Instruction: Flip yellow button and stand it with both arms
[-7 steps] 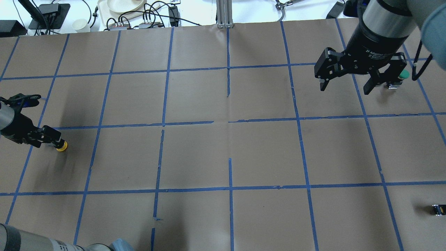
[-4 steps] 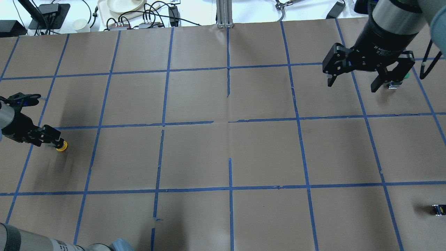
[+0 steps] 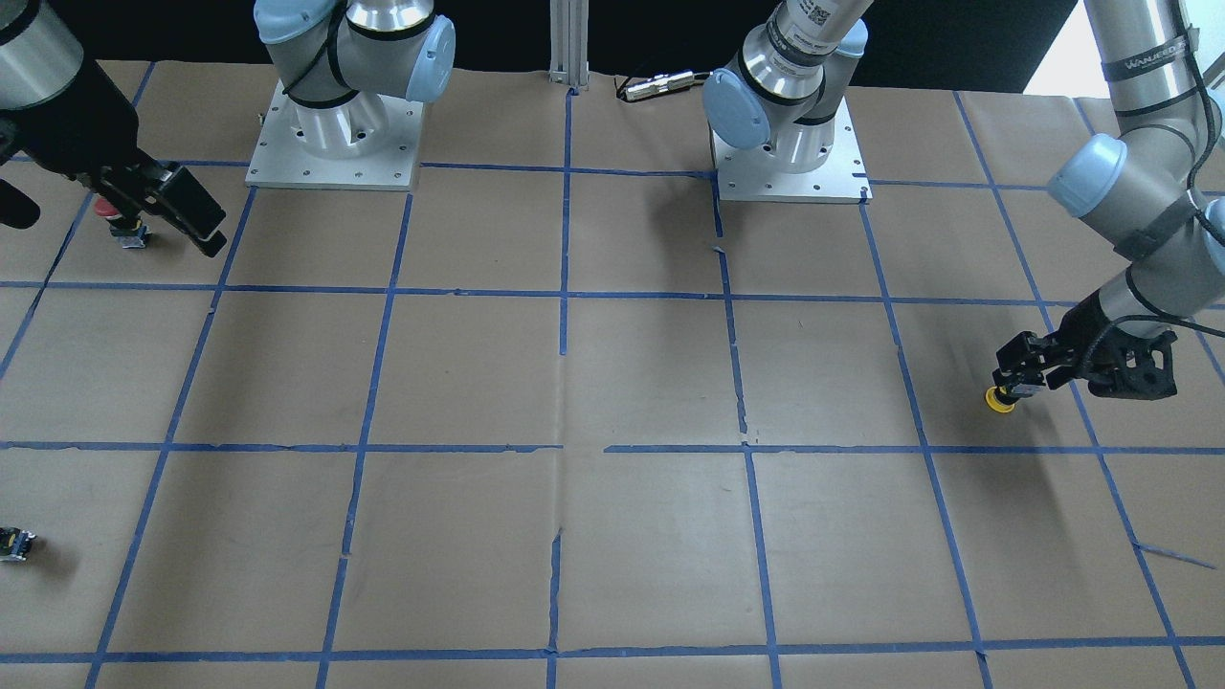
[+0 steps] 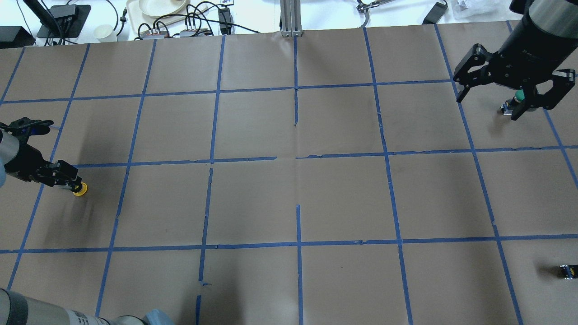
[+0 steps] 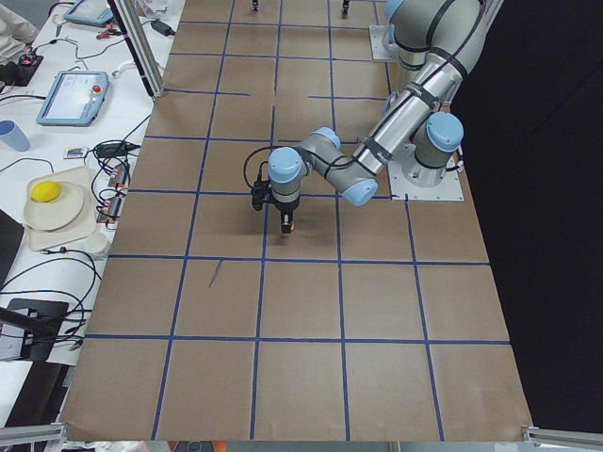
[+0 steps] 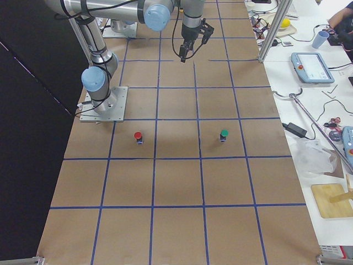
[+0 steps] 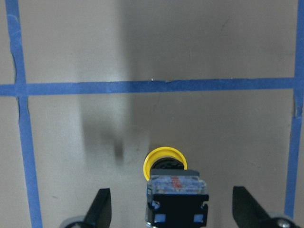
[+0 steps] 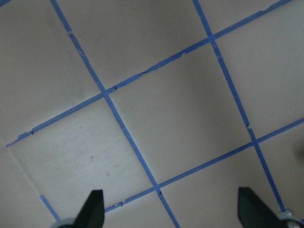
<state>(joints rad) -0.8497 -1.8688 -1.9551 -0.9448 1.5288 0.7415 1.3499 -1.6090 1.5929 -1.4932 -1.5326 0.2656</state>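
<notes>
Your left gripper (image 7: pixel 173 209) stands wide open, its 2 fingers (image 7: pixel 101 209) flanking the yellow button (image 7: pixel 175 197) without touching it, so it holds nothing. In the wrist view you see the button's black-and-grey body nearest the camera and its yellow cap pointing away toward a blue tape line; whether it lies flat or leans, you cannot tell. It sits on the brown-papered table (image 4: pixel 253 203) well in from the edge on the robot's own left, in the middle row of squares, just on the robot's side of a tape line. Well apart, over the middle of the table's depth on the robot's right, your right gripper (image 4: pixel 487 107) hangs spread wide and empty; in the overhead view 1 finger partly covers a green-capped switch (image 4: pixel 520 95). A red-capped switch (image 6: pixel 138 136) stands upright near that one, cut off by the overhead view's right edge.
</notes>
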